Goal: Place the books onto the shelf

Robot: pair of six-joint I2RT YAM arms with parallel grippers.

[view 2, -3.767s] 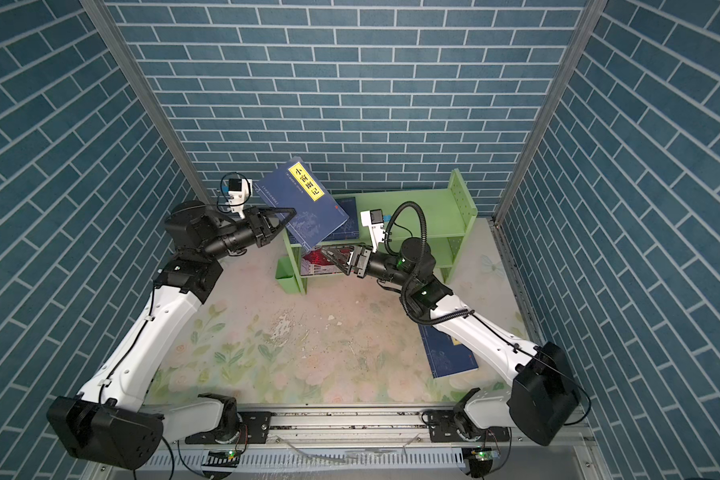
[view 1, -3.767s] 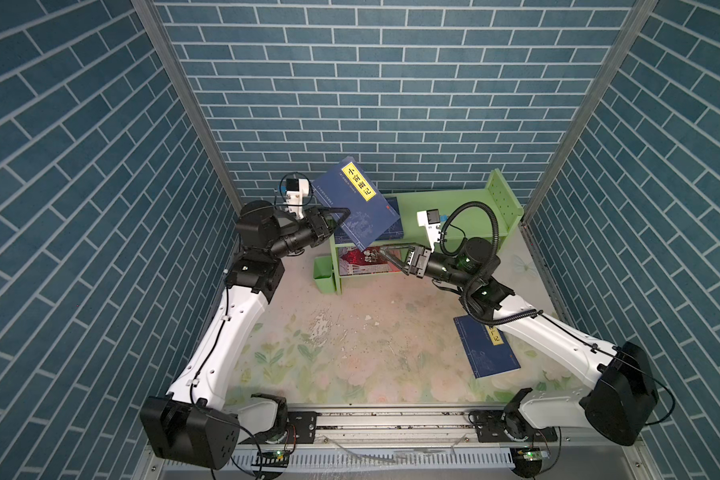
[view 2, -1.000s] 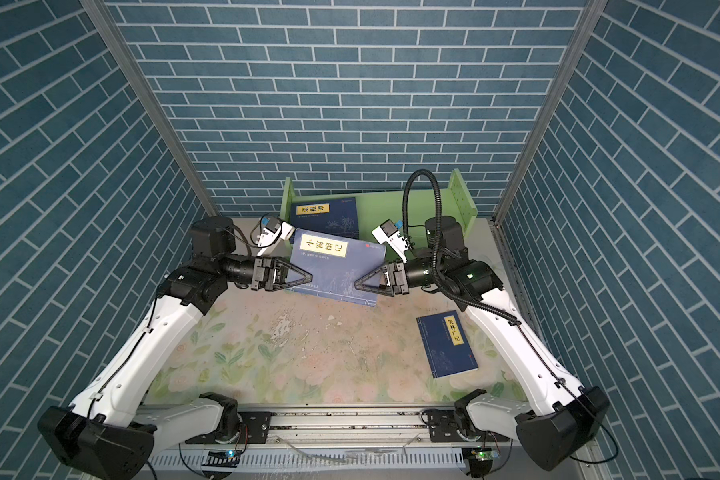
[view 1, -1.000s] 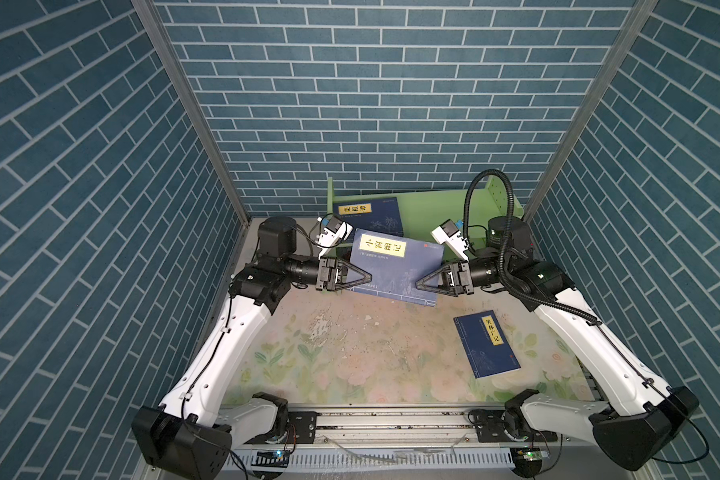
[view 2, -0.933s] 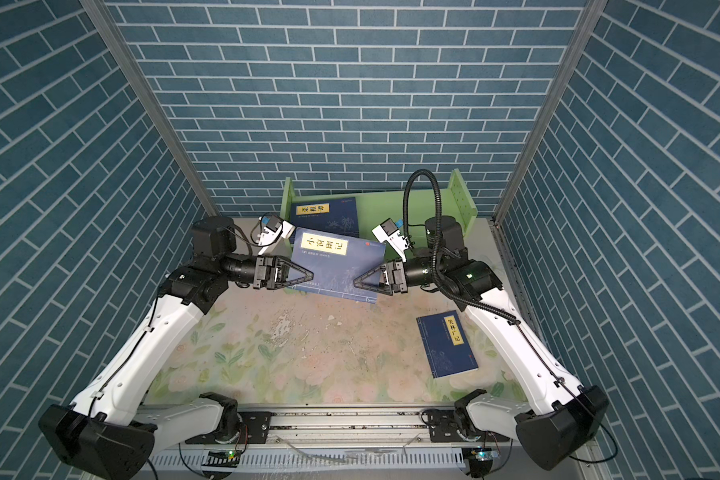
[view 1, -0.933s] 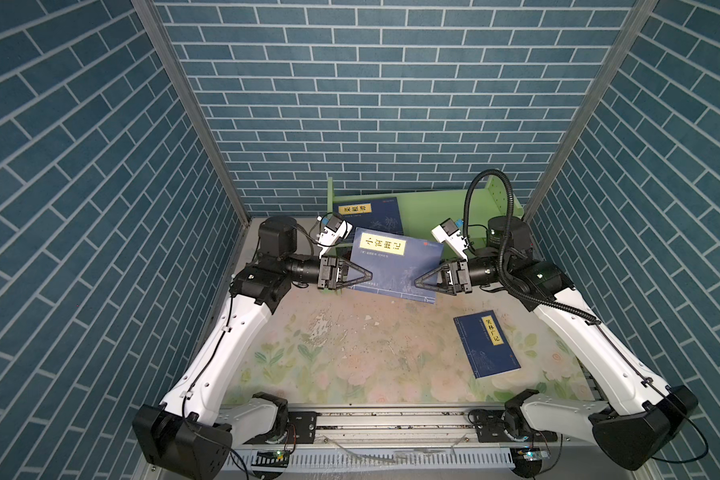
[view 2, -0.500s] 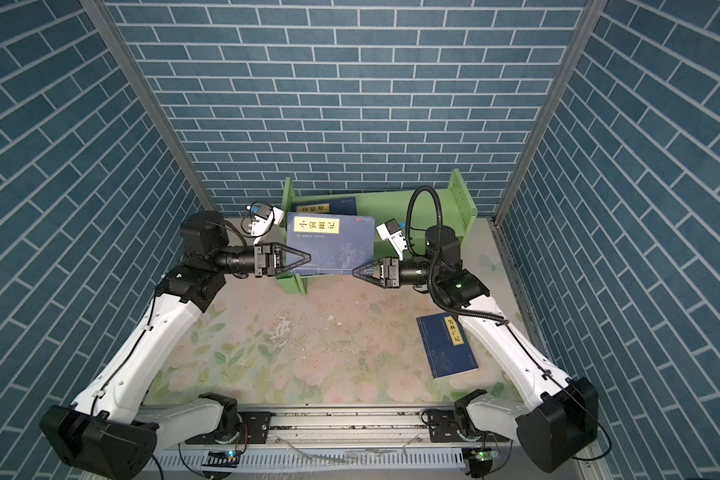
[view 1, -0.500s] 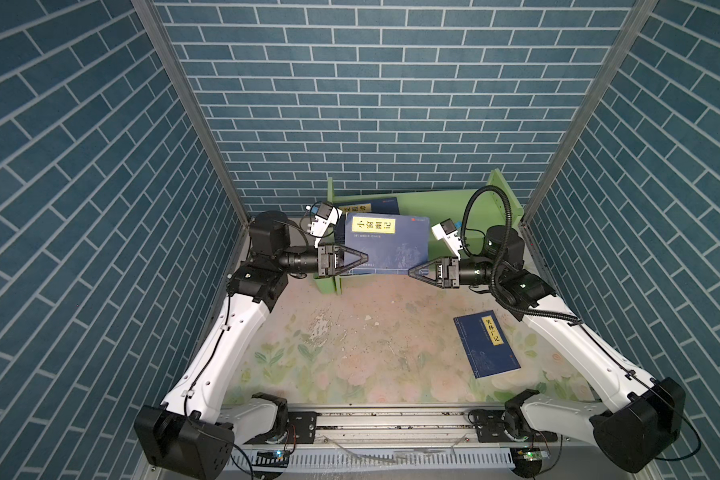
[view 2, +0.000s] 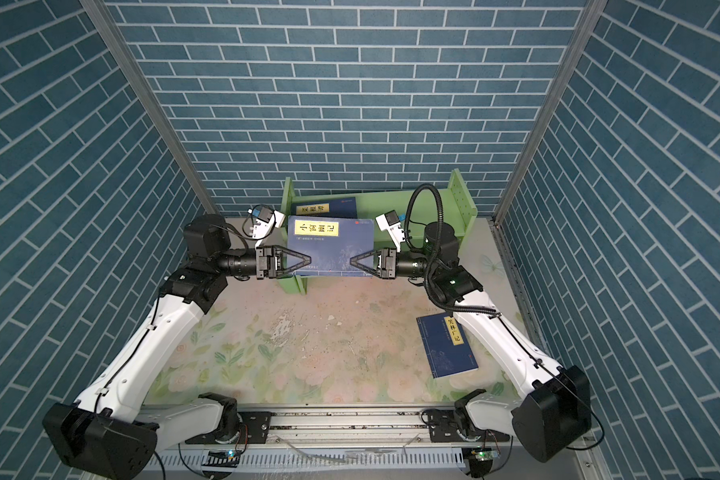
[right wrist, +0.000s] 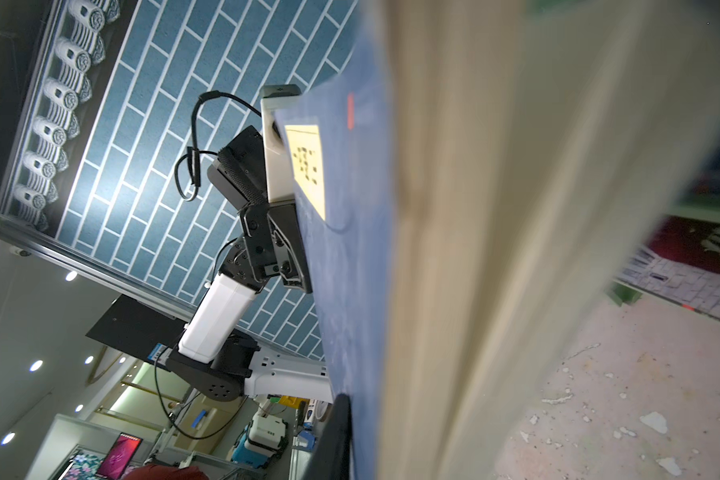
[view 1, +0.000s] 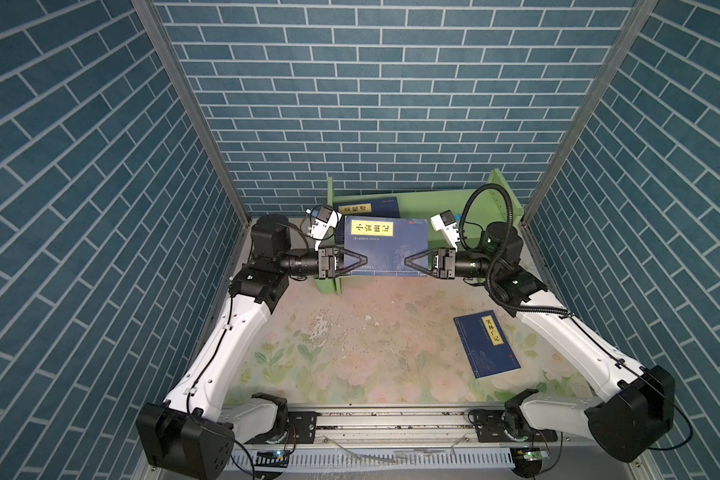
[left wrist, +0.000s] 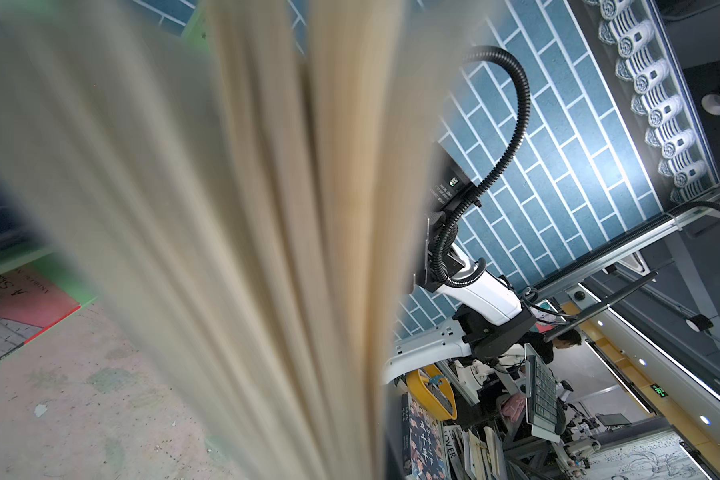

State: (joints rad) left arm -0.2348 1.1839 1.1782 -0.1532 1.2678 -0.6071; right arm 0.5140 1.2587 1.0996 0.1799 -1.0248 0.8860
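In both top views a dark blue book (view 1: 385, 249) (view 2: 329, 247) with a yellow label hangs flat in the air over the front of the light green shelf (view 1: 433, 203) (view 2: 391, 203). My left gripper (view 1: 365, 259) (view 2: 308, 260) is shut on its left edge. My right gripper (view 1: 406, 262) (view 2: 352, 262) is closing on its right edge. In the right wrist view one black finger (right wrist: 337, 432) lies against the blue cover (right wrist: 350, 257). Blurred page edges (left wrist: 246, 228) fill the left wrist view. A second blue book (view 1: 366, 207) lies on the shelf's top tier. A third (view 1: 486, 343) (view 2: 447, 345) lies flat on the table at the right.
A red-and-grey book (left wrist: 13, 307) (right wrist: 703, 257) lies on the shelf's lower tier. The shelf stands against the back brick wall (view 1: 371, 104), with brick walls close on both sides. A small green cup (view 1: 328, 283) hangs at the shelf's left front. The table (view 1: 350, 332) has a floral cover.
My left arm has carried the blue book back towards the shelf and levelled it. The right gripper's fingers, open a moment ago, are closing on the book's right edge.
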